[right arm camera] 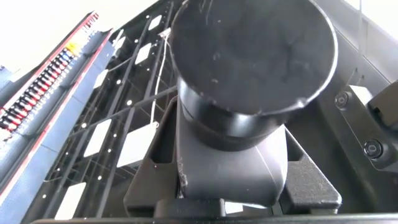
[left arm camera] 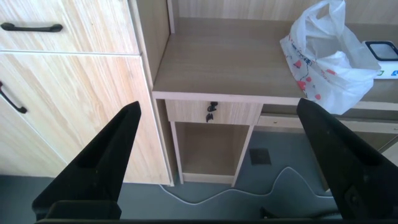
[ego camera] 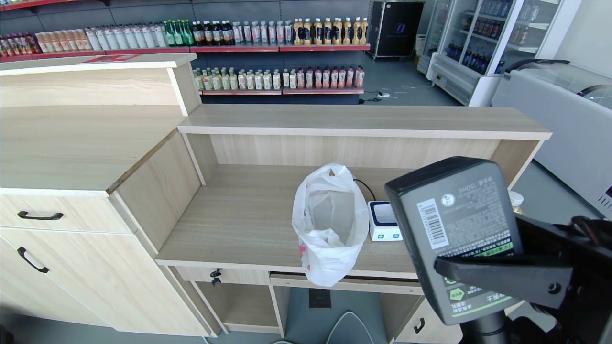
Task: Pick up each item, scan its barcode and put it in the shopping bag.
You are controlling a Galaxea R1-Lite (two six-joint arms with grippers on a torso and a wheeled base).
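Bottle [ego camera: 454, 224], dark grey, flat-sided: the item in hand; I enter the station by bulk around it. Wooden checkout counter [ego camera: 239, 215]: pale, with a recessed work surface that carries the bag and scanner. Shopping bag [ego camera: 330, 224]: thin white plastic, standing mouth open at the middle of that surface, its belly sagging over the front edge; I judge it soft and likely to fold when anything presses its rim. Bottle, in detail: held aloft on my right side, off the counter and nearer the head camera than the scanner, with a round end facing the right wrist camera [right arm camera: 249, 62]. I rate it rigid, smooth-walled plastic, moderate in weight and apt to slip or swivel if pinched lightly. The best hold, to my eye, is across the flat faces at the lower body, clear of the label strip. Right gripper [ego camera: 449, 270]: clamped on that lower body, one black finger lying across the label face. Left gripper [left arm camera: 217, 109]: low by the counter's left end, jaws spread wide, carrying nothing. Scanner [ego camera: 384, 220]: small white box with a dark window, just beside the bag on its right. Barcode [ego camera: 432, 223]: white strip facing the head camera, not the scanner; it needs turning, I judge.
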